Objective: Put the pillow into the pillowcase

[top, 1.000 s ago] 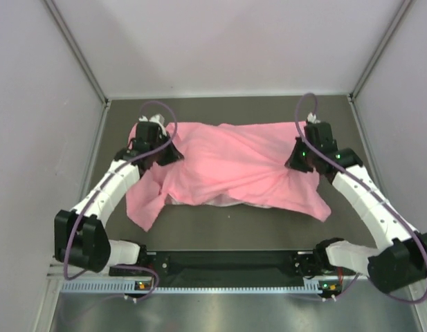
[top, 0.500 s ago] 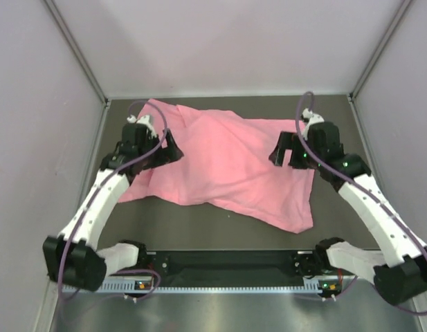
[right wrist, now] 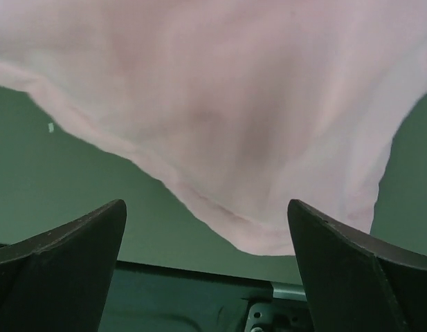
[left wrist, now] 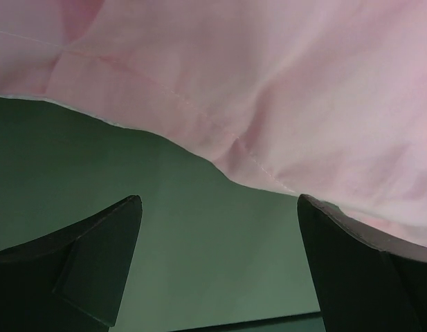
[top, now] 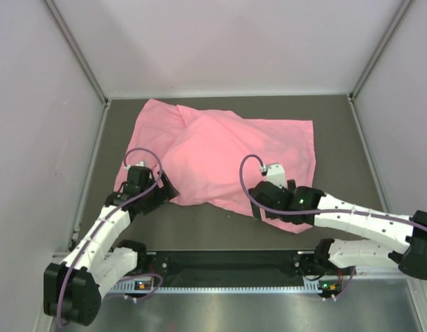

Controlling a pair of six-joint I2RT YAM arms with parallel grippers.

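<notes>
Two empty, spread-open tools: left gripper (top: 163, 188) at eight o'clock, right gripper (top: 260, 206) at five of the pillowcase (top: 227, 149); I see no pillow, likely inside.

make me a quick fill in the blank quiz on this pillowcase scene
1. The pillowcase spread on the table is ____ in colour.
2. The left claw is ____, with nothing between its fingers, and so is the right claw.
3. The thing meant to go inside the case, the ____, shows in no view.

Missing words: pink; open; pillow
</notes>
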